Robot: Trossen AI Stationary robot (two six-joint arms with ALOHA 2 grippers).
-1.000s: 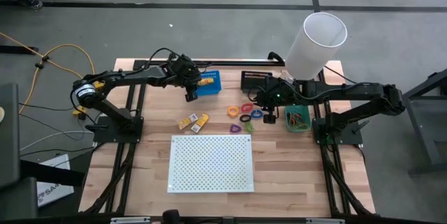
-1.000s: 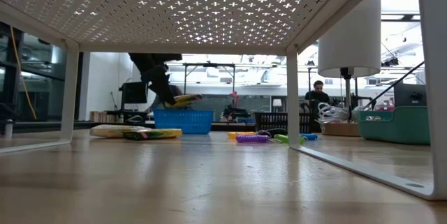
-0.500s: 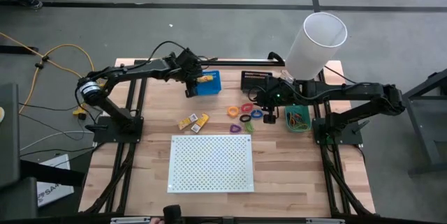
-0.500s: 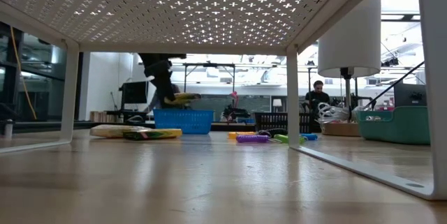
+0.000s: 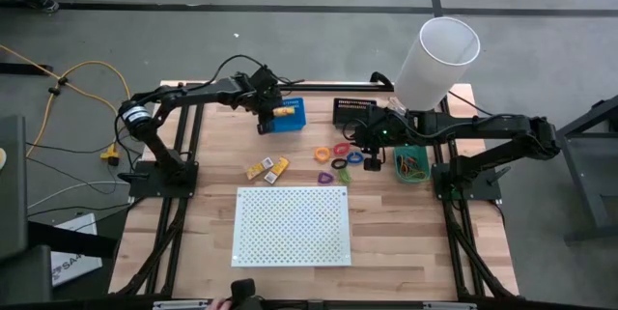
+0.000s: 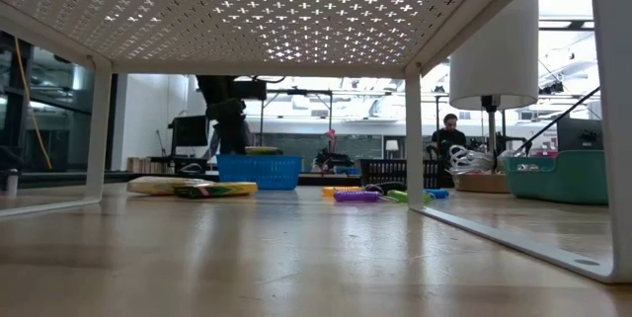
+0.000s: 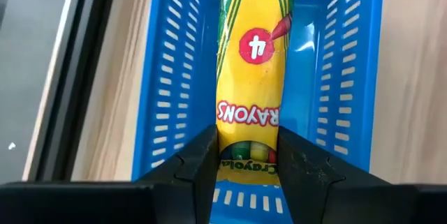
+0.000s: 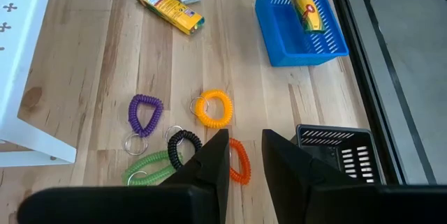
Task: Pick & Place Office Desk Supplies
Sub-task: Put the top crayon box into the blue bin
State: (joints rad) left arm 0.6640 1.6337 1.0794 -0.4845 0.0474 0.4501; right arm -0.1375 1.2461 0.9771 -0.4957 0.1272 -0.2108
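High view: 1 crayon pkt [image 5: 283,111] over blue bin [image 5: 289,117], 2 on table [image 5: 193,252].

The yellow crayon packet [image 7: 251,77] carries "CRAYONS" upside down, a white "4" in a red circle, and "Crayola" near its lower end

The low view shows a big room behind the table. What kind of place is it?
Probably a robotics lab or workshop. Two robot arms are bolted to a wooden table, the floor around it is bare grey concrete, and a person sits among cluttered equipment in the room behind.
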